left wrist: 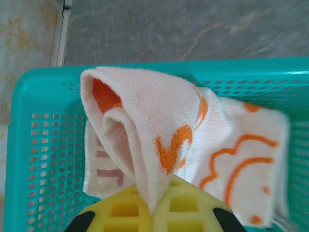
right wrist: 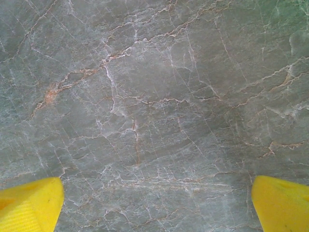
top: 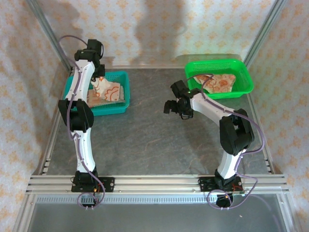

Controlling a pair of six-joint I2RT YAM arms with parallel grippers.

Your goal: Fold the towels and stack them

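In the teal perforated plastic basket at the left rear of the grey, veined stone-look tabletop, the left gripper pinches a bunched ridge of a cream terry towel with orange printed outlines between its yellow ribbed fingers. The cloth rises into a soft peak and drapes back down over another towel in the basket. Its pile looks thick and fluffy, and it slumps in rounded folds instead of holding an edge, so I judge it will sag and need spreading flat before any crease will stay. At the right rear, a bright green slotted plastic basket holds another cream-and-orange cloth, lying crumpled and partly propped against the wall. The right gripper hangs over bare stone near the table's middle, its yellow fingers spread wide with nothing between them. No folded towel or stack lies on the open surface, so the task looks to be at its start: one towel is being drawn out, and all the folding and stacking is left to do.
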